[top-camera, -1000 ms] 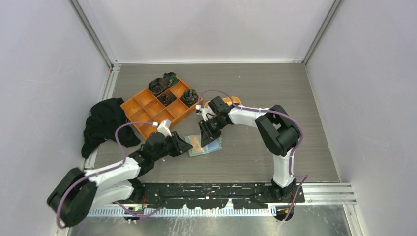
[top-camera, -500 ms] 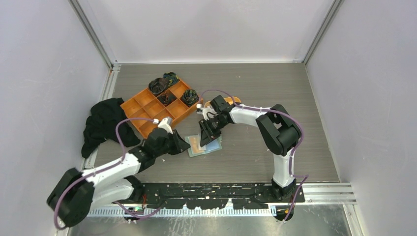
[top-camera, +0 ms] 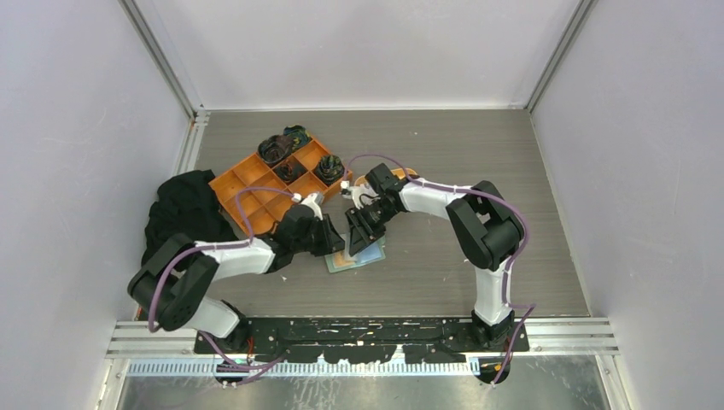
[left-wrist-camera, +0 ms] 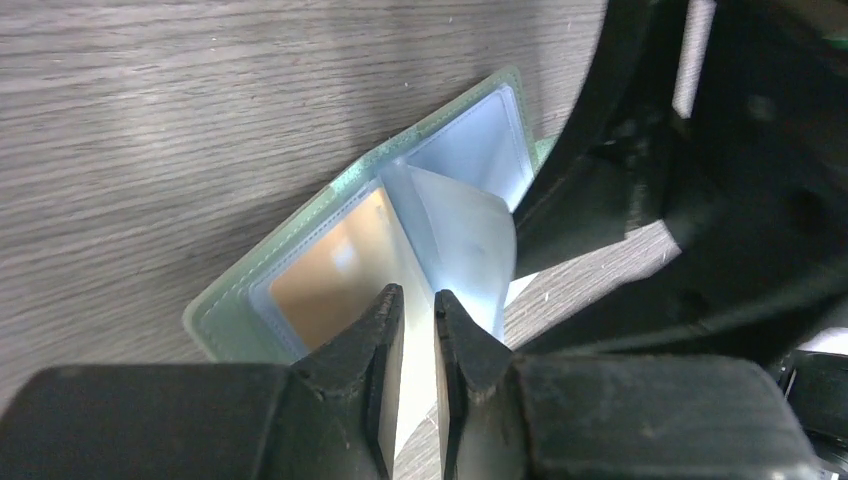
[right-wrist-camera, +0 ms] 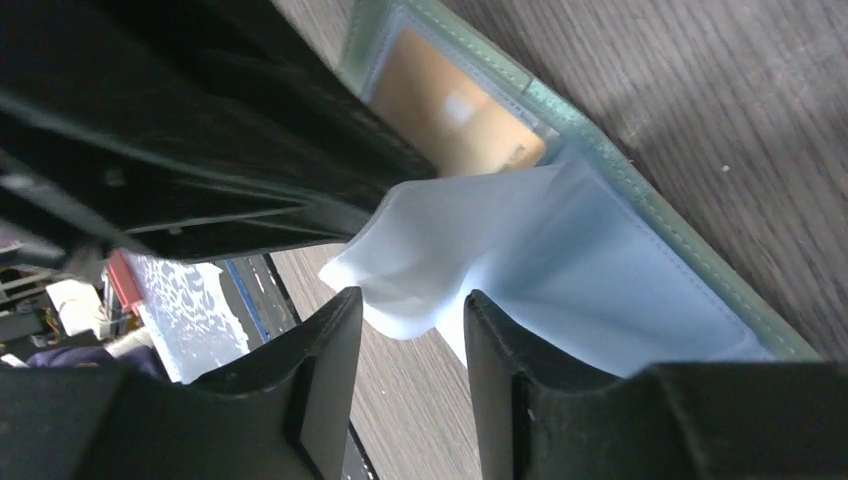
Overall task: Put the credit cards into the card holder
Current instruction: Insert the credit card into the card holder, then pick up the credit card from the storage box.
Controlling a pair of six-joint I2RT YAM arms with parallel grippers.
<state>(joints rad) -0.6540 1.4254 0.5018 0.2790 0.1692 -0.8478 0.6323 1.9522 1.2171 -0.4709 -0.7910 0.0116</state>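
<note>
Card holder: the sage-green card holder (top-camera: pixel 367 255) lies spread open, pockets up, on the grey tabletop (top-camera: pixel 427 282), about mid-way between the two arms and nearer the front than the back.
Tan card: a tan card (left-wrist-camera: pixel 325 285) sits flat behind the glossy window of one half of the holder.
Clear leaf: a pale bluish leaf (left-wrist-camera: pixel 455 235) stands up from the fold of the holder, its free corner curled over.
Left end effector: it (left-wrist-camera: pixel 411 310) comes in low at the holder's edge, right at the fold. Its fingers are only a sliver apart, with something pale in the gap. I cannot tell whether they pinch it.
Right end effector: it (right-wrist-camera: pixel 405 320) hangs over the other half of the holder, nose to nose with the left one. Its fingers stand apart on either side of the leaf's curled corner, not clamped on it.
Orange tray: the compartment tray (top-camera: pixel 242 190) lies beyond and to the left of the holder, near but apart. Dark bundles (top-camera: pixel 275 149) fill its far compartments.
Black cloth: a crumpled cloth (top-camera: pixel 183 213) lies just left of the tray, by the wall.
</note>
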